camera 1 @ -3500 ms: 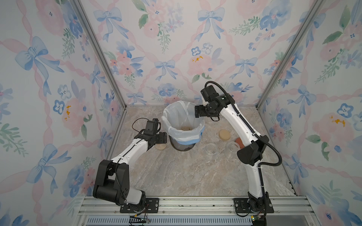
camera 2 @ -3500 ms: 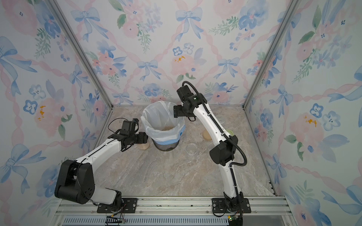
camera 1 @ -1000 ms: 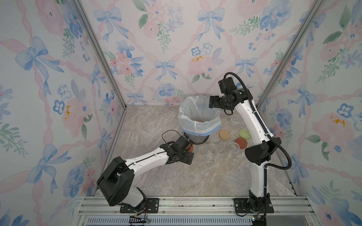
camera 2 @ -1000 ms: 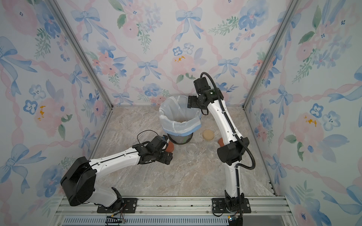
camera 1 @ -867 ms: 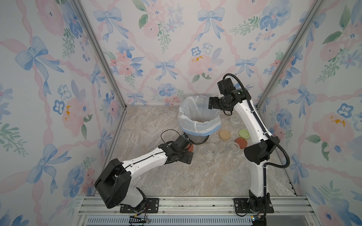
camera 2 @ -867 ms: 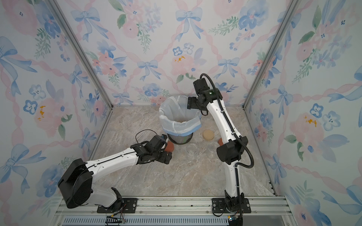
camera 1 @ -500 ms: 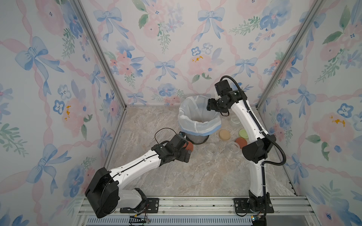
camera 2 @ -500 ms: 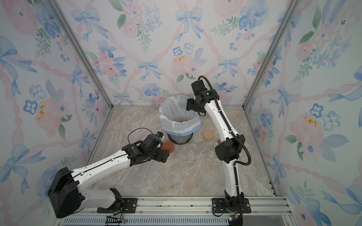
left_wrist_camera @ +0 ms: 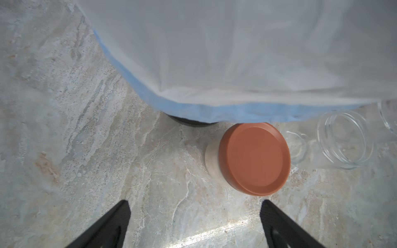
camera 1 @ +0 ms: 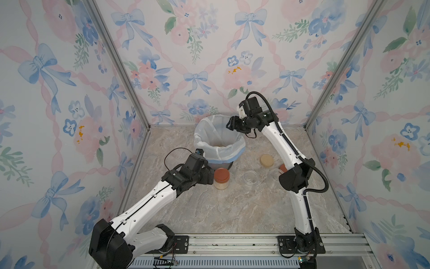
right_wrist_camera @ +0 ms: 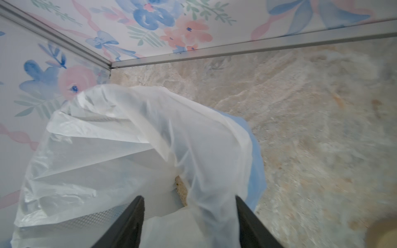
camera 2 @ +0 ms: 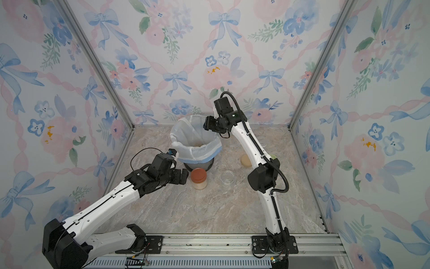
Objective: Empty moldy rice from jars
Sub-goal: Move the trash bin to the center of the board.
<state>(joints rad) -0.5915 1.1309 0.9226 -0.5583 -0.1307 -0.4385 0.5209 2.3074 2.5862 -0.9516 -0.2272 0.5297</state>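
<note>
A clear jar with a rust-red lid stands upright in front of the bin, pale moldy rice showing through its glass. My left gripper is open just left of it; in the left wrist view the jar stands ahead of one fingertip, not between the jaws. My right gripper is part open around the white-lined rim of the dark mesh bin. The liner fills the gap between its fingers. More rice lies inside the bin.
Two empty lidless jars stand right of the full one. A beige lid lies behind them, and a red lid is partly hidden by my right arm. A pale green lid peeks out beside that arm.
My right gripper has partly closed on the bin's rim and dragged the bin to the left. My left gripper has backed away from the red-lidded jar, which has stayed put.
</note>
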